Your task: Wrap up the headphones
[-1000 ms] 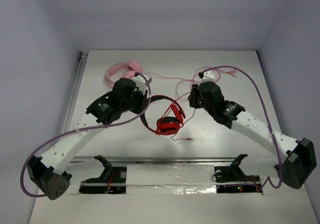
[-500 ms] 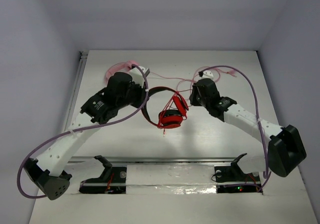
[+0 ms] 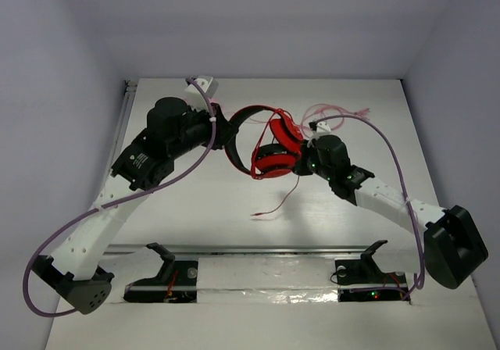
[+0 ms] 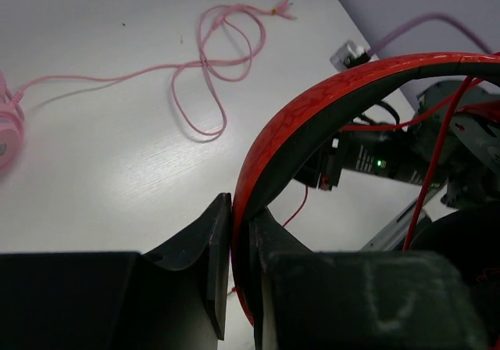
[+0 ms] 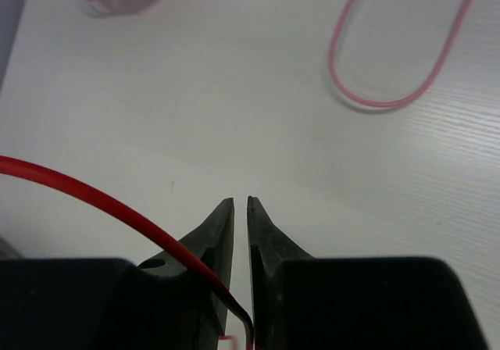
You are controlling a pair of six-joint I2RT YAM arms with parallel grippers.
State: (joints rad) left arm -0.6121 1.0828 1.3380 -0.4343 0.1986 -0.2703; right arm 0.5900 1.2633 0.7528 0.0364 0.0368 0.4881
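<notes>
The headphones are held over the far middle of the table, with the headband clamped in the left hand. The red cable is pinched by the right hand. The ear cups are largely cut off in the left wrist view, and the pink headphones are visible only at the frame edge.

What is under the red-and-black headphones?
White table and their thin red cable trailing down. The red-and-black headphones themselves hide the spot directly beneath.
</notes>
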